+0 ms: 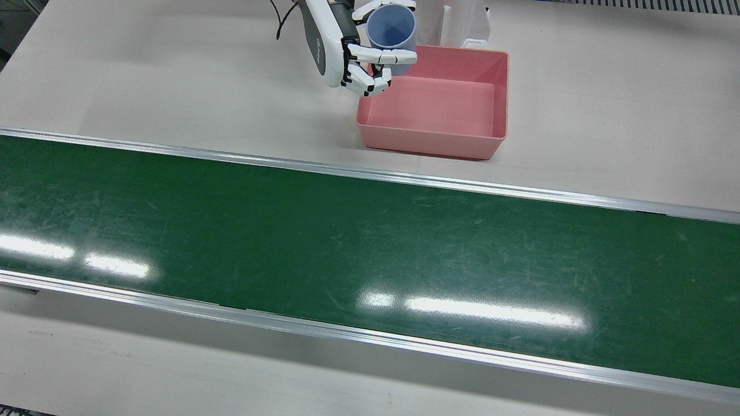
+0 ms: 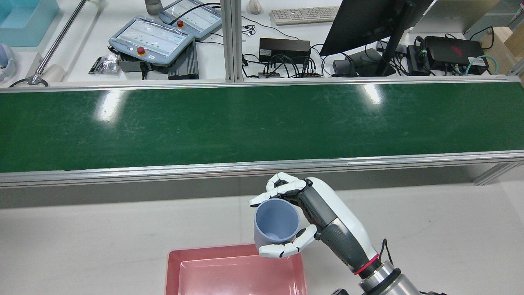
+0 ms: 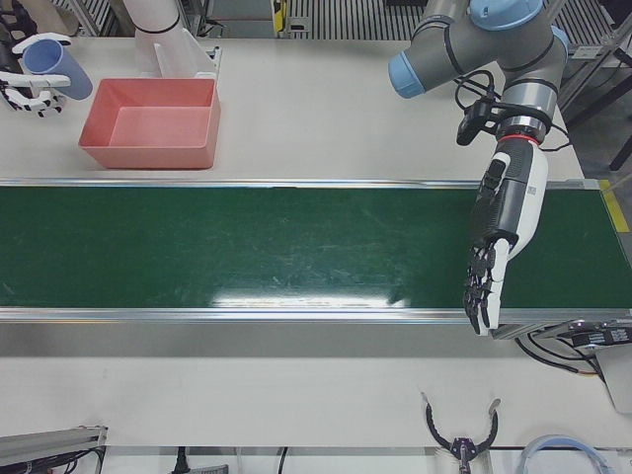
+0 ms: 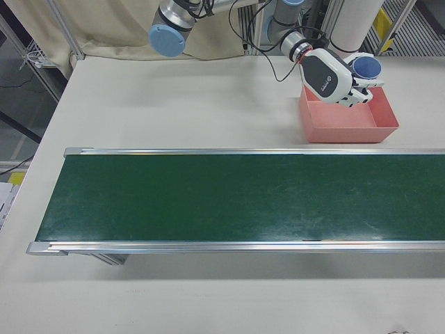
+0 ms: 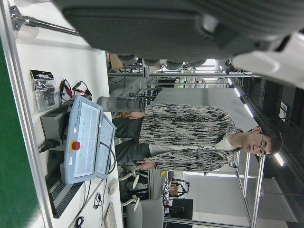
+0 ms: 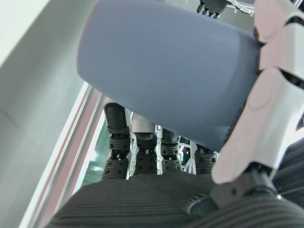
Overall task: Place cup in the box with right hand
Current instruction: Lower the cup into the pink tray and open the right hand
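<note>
A blue-grey cup [image 1: 392,34] hangs in the air with my right hand [image 1: 347,55] shut on it, fingers wrapped around its wall. It sits over the corner of the pink box [image 1: 428,141] nearest my right arm, mouth tilted up. From behind, the cup [image 2: 276,223] overlaps the rim of the box [image 2: 233,266], held by that same right hand [image 2: 315,209]. The right hand view is filled by the cup [image 6: 166,80]. Far off, my left hand [image 3: 494,247] hangs open over the belt's end, holding nothing.
A green conveyor belt [image 1: 370,248] with metal rails runs across the table between the box and the operators' side. A white pedestal [image 1: 462,23] stands just behind the box. Teach pendants [image 2: 151,39], a monitor and a person [image 5: 190,142] are beyond the belt.
</note>
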You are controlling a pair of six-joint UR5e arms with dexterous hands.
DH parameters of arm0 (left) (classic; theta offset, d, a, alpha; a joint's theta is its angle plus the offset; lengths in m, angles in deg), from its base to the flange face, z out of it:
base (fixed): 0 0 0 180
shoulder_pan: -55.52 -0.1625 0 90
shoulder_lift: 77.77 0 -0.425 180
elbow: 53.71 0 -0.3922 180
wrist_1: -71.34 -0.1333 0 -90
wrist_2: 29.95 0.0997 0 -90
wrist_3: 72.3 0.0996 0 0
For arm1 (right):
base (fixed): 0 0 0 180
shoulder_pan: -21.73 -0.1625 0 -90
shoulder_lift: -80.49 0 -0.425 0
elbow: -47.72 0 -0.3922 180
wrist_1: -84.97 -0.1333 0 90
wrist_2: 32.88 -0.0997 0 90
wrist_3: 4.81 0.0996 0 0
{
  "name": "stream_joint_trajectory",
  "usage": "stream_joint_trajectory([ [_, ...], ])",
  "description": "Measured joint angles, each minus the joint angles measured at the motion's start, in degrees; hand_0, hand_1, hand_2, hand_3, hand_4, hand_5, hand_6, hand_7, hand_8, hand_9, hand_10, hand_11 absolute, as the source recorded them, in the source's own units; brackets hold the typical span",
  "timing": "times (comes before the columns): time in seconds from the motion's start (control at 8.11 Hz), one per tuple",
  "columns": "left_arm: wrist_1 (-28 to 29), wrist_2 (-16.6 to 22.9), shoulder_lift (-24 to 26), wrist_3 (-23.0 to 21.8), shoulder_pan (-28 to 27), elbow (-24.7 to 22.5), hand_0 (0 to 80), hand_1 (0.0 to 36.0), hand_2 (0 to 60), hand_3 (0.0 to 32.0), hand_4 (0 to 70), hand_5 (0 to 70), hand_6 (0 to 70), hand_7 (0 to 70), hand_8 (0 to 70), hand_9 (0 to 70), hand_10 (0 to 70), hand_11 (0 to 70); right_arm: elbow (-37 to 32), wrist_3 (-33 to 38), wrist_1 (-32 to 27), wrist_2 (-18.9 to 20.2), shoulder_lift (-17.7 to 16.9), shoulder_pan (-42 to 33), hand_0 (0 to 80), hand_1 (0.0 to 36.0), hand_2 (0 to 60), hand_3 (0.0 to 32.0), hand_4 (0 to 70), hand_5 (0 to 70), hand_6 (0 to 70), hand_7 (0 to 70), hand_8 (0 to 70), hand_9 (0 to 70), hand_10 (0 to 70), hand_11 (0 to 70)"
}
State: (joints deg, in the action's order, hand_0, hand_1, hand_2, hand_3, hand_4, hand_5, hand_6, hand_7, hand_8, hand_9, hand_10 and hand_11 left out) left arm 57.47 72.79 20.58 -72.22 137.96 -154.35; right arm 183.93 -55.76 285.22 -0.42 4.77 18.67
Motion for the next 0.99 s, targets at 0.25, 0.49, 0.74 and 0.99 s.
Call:
stream_joint_trajectory([
  [0.25,0.05,0.0,0.0,0.0,0.0,0.0,0.0,0.0,0.0,0.0,0.0,0.0,0.0,0.0,0.0,0.0,0.0,0.0,-9.15,-1.45,-7.8,-0.36,0.86,2.15,59.7,18.5,1.7,0.0,18.0,6.3,3.3,8.8,4.0,7.8,0.0,1.6],
  [0.49,0.07,0.0,0.0,0.0,0.0,0.0,0.0,0.0,0.0,0.0,0.0,0.0,0.0,0.0,0.0,0.0,0.0,0.0,-14.22,-1.7,-11.52,-0.44,2.68,4.01,54.2,12.2,0.2,0.0,11.5,5.1,3.1,9.4,4.6,9.1,0.0,0.0],
  [0.74,0.07,0.0,0.0,0.0,0.0,0.0,0.0,0.0,0.0,0.0,0.0,0.0,0.0,0.0,0.0,0.0,0.0,0.0,-13.76,-1.8,-12.13,-0.41,3.86,4.78,55.5,10.1,0.5,0.0,19.4,4.9,3.6,12.1,5.6,11.0,0.0,0.0],
  [0.99,0.07,0.0,0.0,-0.03,0.0,0.0,0.0,0.0,0.0,0.0,0.0,0.0,0.0,0.0,0.0,0.0,0.0,0.0,-10.19,-1.83,-12.01,-0.22,3.43,4.75,53.9,11.2,1.9,0.0,20.1,4.7,3.8,13.7,5.9,11.8,0.0,0.0],
])
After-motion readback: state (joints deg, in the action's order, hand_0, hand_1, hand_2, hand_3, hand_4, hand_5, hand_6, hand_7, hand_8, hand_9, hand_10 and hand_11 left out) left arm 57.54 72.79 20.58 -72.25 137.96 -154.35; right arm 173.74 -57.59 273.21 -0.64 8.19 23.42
